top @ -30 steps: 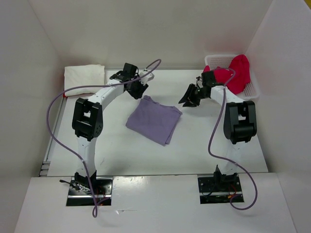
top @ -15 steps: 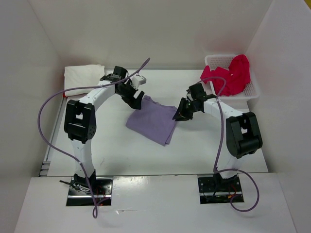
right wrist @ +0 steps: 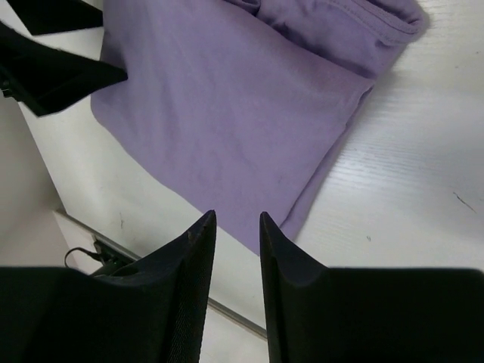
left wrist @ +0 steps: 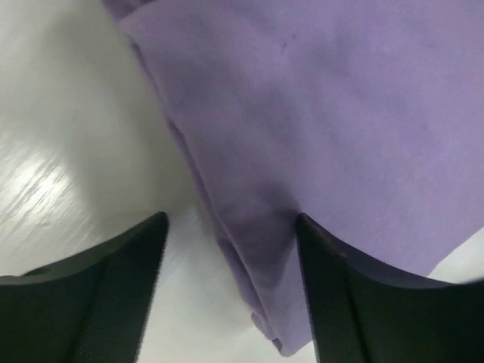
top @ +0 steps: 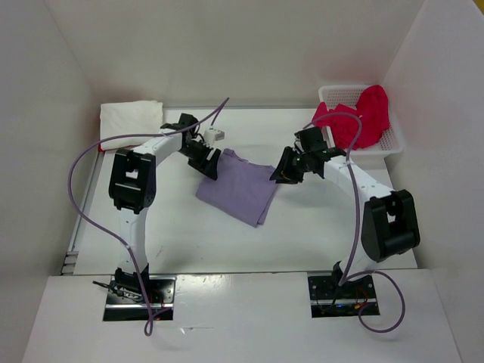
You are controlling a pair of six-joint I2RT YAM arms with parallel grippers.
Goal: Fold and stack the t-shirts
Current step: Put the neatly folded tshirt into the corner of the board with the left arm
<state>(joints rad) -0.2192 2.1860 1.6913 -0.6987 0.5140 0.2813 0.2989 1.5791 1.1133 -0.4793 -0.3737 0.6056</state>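
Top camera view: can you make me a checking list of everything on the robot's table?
Surface: white table, no spills seen.
Job's things: lavender t-shirt folded mid-table; off-white t-shirt folded at the far left corner; red cloth heaped in the basket.
Clutter: white basket at the far right corner; nothing else seen.
Grippers: left gripper open, straddling the lavender t-shirt's edge; right gripper slightly open at its other edge, holding nothing.
Cables: a purple cable loops beside each arm.
Surroundings: white walls.

Table [top: 318, 219] — lavender shirt [top: 242, 187], basket [top: 330, 92], perhaps cloth [top: 132, 116]
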